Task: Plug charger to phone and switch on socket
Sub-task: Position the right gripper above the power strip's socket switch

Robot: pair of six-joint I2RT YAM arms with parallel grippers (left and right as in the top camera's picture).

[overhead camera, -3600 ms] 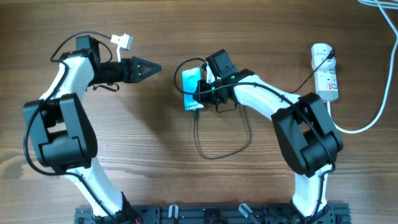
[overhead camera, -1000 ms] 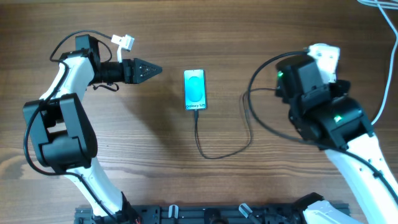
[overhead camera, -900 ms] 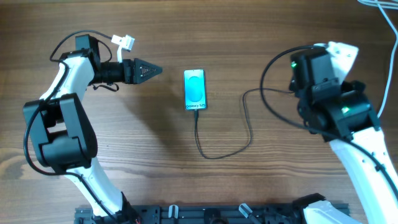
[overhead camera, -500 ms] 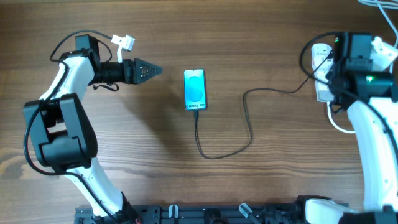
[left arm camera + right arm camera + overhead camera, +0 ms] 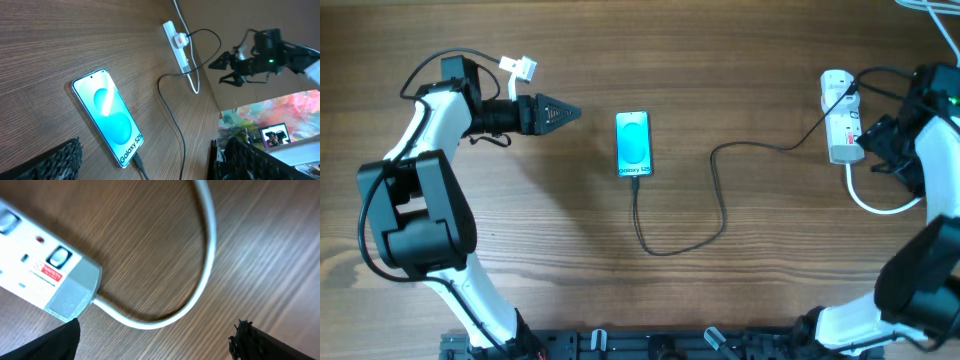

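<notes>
hovering right gripper (image 5: 157,330) by socket (image 5: 841,116), wide, empty | left gripper (image 5: 568,113) wide, empty | charger (image 5: 721,205) in phone (image 5: 633,143)

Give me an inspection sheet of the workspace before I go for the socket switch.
Surface: wooden table, bare wood.
Job's things: phone flat, screen lit; charger runs from the phone's lower end to the socket; switch state cannot be told.
Clutter: nothing seen.
Grippers: left gripper open, empty, apart from the phone; right gripper open, empty, beside the socket's cord end.
Cables: thick white cord curves away from the socket's end.
Surroundings: colourful picture past the table's edge.
</notes>
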